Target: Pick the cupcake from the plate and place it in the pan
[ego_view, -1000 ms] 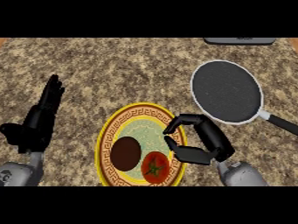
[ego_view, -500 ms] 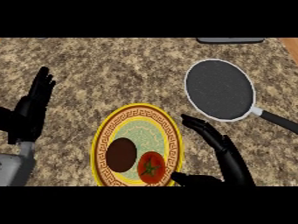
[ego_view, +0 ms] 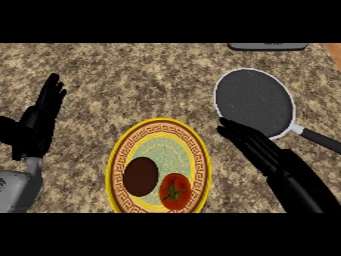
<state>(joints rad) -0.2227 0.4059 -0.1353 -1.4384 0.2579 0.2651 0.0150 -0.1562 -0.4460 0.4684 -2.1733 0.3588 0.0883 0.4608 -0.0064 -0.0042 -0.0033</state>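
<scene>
The dark cupcake (ego_view: 140, 176) sits beside a tomato (ego_view: 175, 191) on the yellow-rimmed plate (ego_view: 119, 155), left of the empty, straight-fingered right hand (ego_view: 254, 146), the pan (ego_view: 254, 102) beyond, the left hand (ego_view: 34, 125) resting open.

You've got a speckled granite counter (ego_view: 129, 75) with wooden strips at its left and right edges. On it sits the yellow-rimmed plate (ego_view: 121, 150) near the front, the dark pan (ego_view: 253, 102) off to its right with the handle pointing right, and a grey object (ego_view: 267, 46) at the far edge.
</scene>
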